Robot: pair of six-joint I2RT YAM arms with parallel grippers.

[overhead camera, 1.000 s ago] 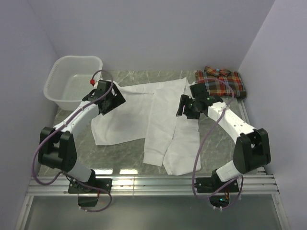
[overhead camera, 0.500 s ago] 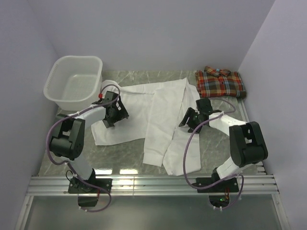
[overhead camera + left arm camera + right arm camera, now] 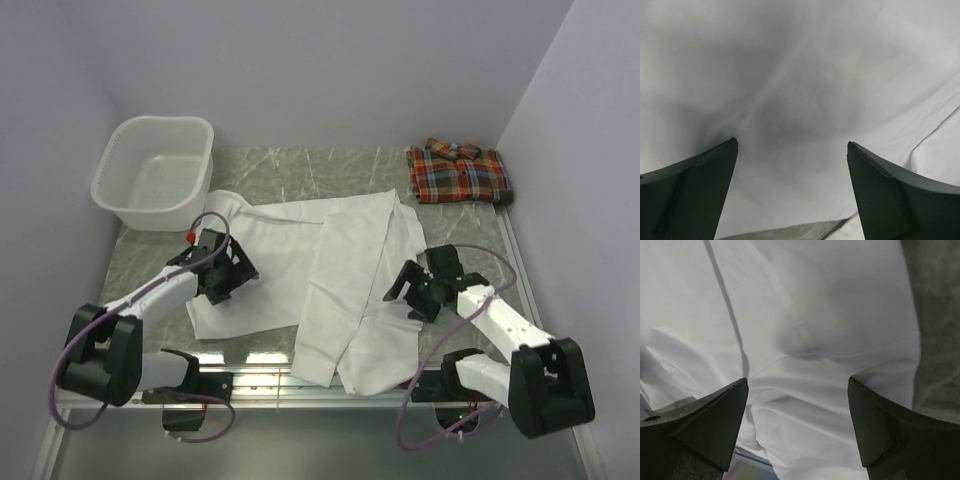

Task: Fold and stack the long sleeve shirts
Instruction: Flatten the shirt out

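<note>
The white long sleeve shirt (image 3: pixel 335 265) lies spread over the middle of the table, its lower edge reaching the near edge. The plaid long sleeve shirt (image 3: pixel 460 175) sits folded at the back right. My left gripper (image 3: pixel 238 275) hovers low over the white shirt's left part, open; in the left wrist view the gripper (image 3: pixel 792 145) has only flat white cloth (image 3: pixel 800 75) between its fingers. My right gripper (image 3: pixel 403 290) is open at the shirt's right side; in the right wrist view the gripper (image 3: pixel 797 382) stands over wrinkled white cloth (image 3: pixel 815 315), holding nothing.
A white plastic laundry basket (image 3: pixel 120 195) stands at the back left. Grey marble tabletop (image 3: pixel 470 235) shows between the two shirts, and the table (image 3: pixel 935 315) lies just right of the cloth. Walls close in on the left, back and right.
Both arms have drawn back toward the near edge and dropped lower. The white shirt has slid nearer. The right gripper's jaws have spread wider.
</note>
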